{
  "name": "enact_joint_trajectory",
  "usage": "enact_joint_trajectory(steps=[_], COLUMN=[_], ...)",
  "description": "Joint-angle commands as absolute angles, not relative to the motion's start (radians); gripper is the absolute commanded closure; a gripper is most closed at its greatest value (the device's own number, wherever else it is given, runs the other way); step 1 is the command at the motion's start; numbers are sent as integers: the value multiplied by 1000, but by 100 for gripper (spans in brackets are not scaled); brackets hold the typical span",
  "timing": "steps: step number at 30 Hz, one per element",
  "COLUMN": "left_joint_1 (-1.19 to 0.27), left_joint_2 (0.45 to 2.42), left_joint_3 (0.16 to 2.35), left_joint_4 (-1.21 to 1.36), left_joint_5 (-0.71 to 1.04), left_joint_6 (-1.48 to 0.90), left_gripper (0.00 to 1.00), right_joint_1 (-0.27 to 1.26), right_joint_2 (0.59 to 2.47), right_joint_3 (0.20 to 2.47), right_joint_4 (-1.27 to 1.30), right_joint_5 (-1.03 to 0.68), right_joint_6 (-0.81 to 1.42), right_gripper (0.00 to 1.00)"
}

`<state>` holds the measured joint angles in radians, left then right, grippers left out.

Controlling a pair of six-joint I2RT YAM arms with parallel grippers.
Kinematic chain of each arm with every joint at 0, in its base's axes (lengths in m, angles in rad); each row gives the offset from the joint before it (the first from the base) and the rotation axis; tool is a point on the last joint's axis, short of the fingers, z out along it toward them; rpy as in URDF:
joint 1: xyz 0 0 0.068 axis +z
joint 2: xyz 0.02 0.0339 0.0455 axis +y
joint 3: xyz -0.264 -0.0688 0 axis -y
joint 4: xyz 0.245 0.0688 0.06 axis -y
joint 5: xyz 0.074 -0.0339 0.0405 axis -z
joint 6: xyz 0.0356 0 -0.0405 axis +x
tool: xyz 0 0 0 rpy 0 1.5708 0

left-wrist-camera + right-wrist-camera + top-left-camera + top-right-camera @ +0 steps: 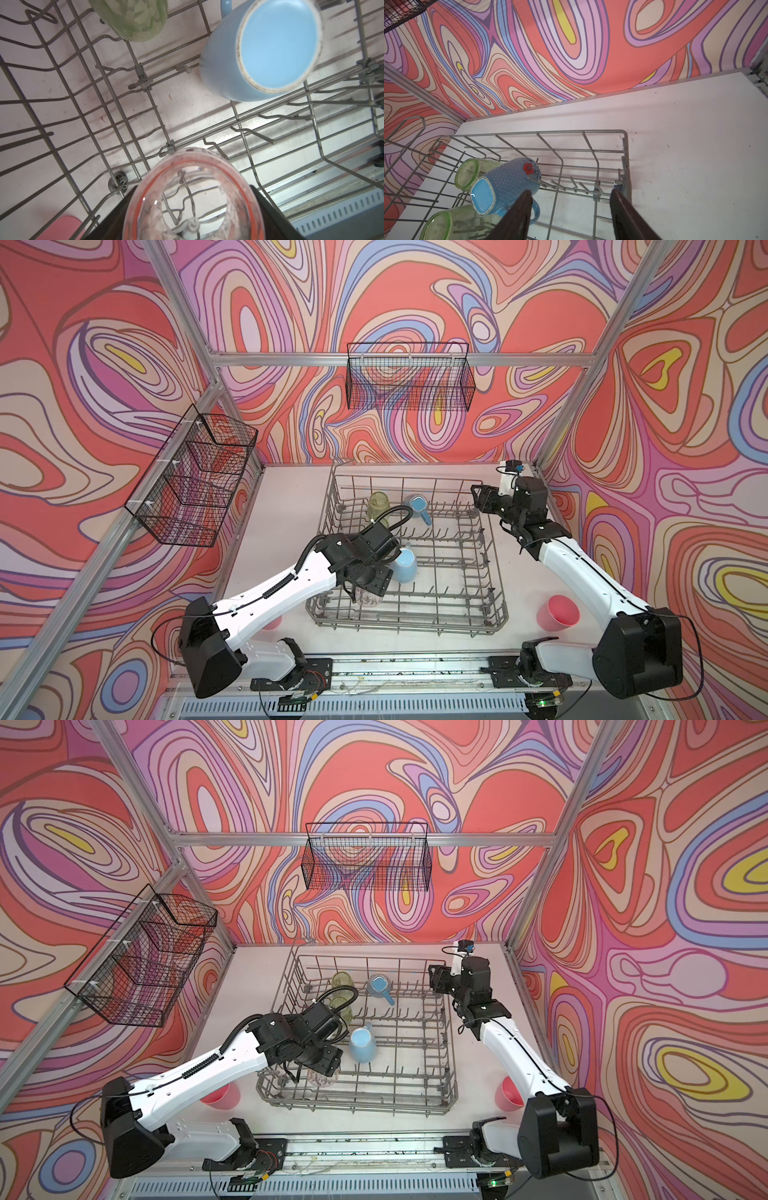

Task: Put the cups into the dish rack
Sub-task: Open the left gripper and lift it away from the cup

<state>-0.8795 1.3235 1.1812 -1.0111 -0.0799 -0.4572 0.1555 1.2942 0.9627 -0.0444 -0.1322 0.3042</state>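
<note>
Looking in remotely, I see my left jaws closed wide around the translucent pink tumbler (pixel 191 197), low inside the dish rack (pixel 415 480) at its front left corner. My right jaws stand open and empty above the rack's far right corner. A plain blue mug (pixel 405 566) sits bottom-up just beside the tumbler. A flowered blue mug (pixel 508 182) and two yellow-green tumblers (pixel 467 173) lie toward the far left. One opaque pink cup (pixel 561 616) stands on the desk (pixel 274 531) near its front right corner.
</note>
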Motion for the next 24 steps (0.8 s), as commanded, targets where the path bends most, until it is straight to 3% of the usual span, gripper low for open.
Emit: enact_joint_trajectory(steps=[1, 24], left_joint_1=[-889, -890], left_joint_2=[1291, 1200], left_joint_3=[1225, 1178], left_joint_4=[-960, -886], left_joint_5=[-92, -215], left_joint_6=[-471, -493], left_gripper=[51, 55], right_joint_1=[163, 171], right_joint_2=[1308, 1330], right_joint_3=[959, 962], right_joint_4=[-36, -37], right_joint_5=[-140, -145], right_joint_6=[298, 299], right_gripper=[38, 38])
